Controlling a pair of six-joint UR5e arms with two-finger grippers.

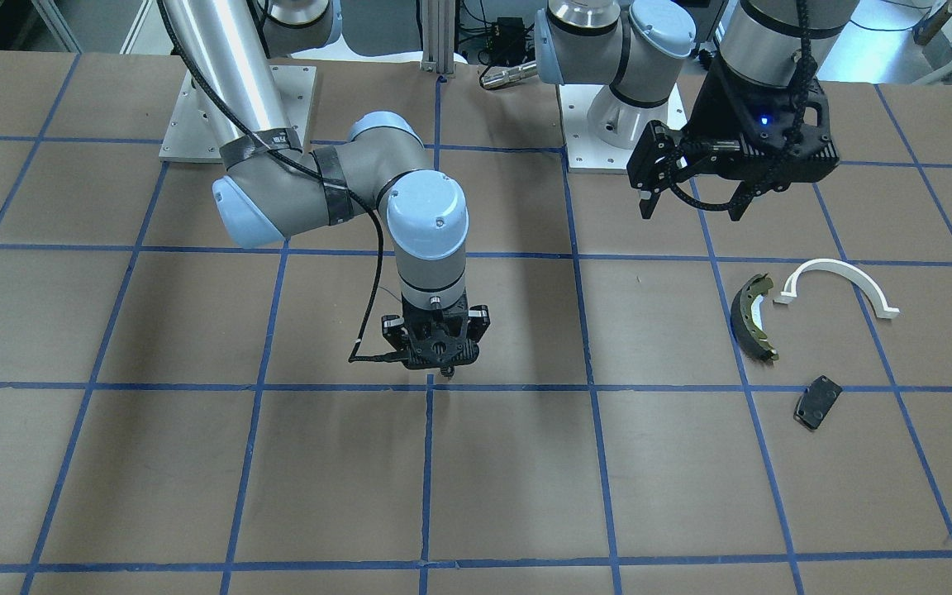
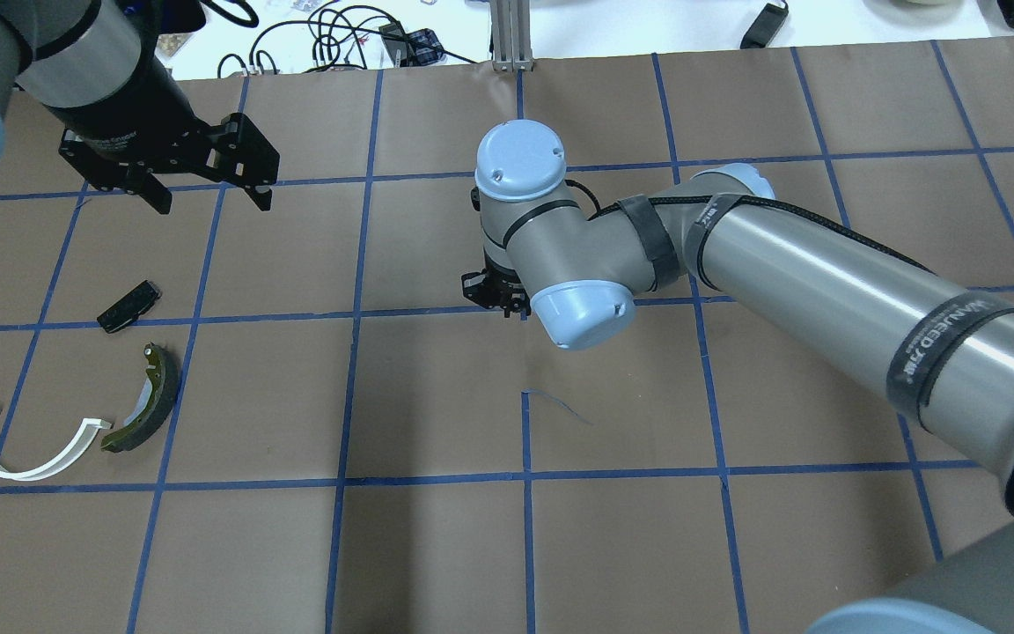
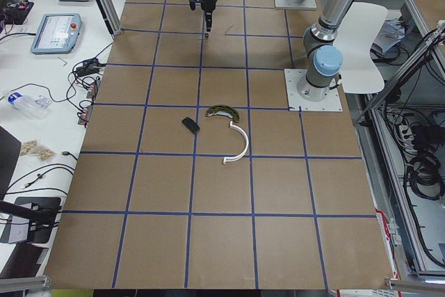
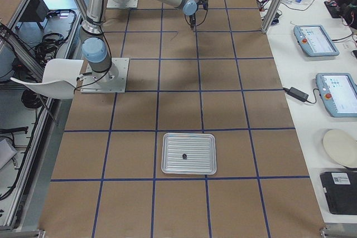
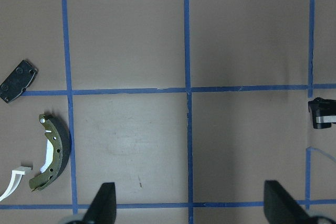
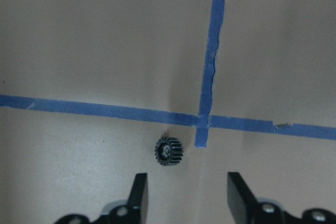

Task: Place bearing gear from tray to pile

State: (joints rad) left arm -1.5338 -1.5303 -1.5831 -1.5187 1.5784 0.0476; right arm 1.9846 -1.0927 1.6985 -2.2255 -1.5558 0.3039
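Right hand (image 6: 186,182) partly open, empty — bearing gear (image 6: 168,151) lies loose just beyond it.

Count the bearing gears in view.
1 certain: the bearing gear lies on the table beside a tape crossing, by the right claw. A dark speck in the tray may be another.

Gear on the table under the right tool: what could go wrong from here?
1. The gear lies mid-table, far from the pile. If the left tool reaches over for it, it may meet the right arm hanging above it.
2. The gear sits off-centre between the fingers of the open right tool, beside the tape cross. A grasp from this pose could nudge it aside rather than catch it.
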